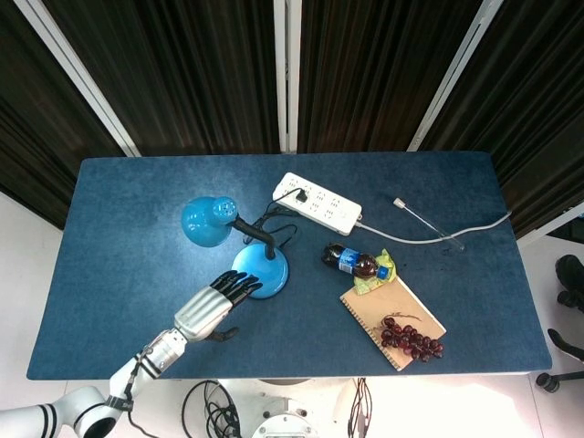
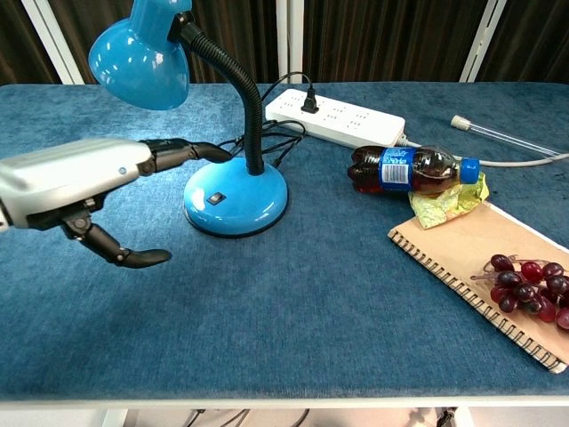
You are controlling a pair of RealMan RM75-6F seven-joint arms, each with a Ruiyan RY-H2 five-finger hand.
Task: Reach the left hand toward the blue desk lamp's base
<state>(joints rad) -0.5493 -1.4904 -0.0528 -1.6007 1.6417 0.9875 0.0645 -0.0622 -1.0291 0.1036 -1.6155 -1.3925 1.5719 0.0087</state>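
Table with a matte blue, felt-like top, rectangular, seen from above in the head view. Near the frame centre stands the lamp: a glossy blue round base carrying a small dark switch, a black ribbed flexible neck, and a smooth blue domed shade turned toward the upper left. Behind it lies a white oblong power strip with a black plug in it; dark cord lies looped between strip and base. Right of centre a clear plastic bottle of dark drink lies on its side, blue label and cap, its neck end on a crumpled yellow-green wrapper. At lower right a tan spiral-bound notebook bears a bunch of dark red grapes. A thin clear tube lies at upper right beside a white cable.

The left hand, silver-shelled with black fingers, extends from the lower left, palm down. The fingers are straight, slightly apart, holding nothing; their tips overlap the base's lower-left edge in the head view, though contact cannot be judged. The thumb hangs apart below, toward the table. The right hand is partly visible at the right edge of the head view, beyond the table.
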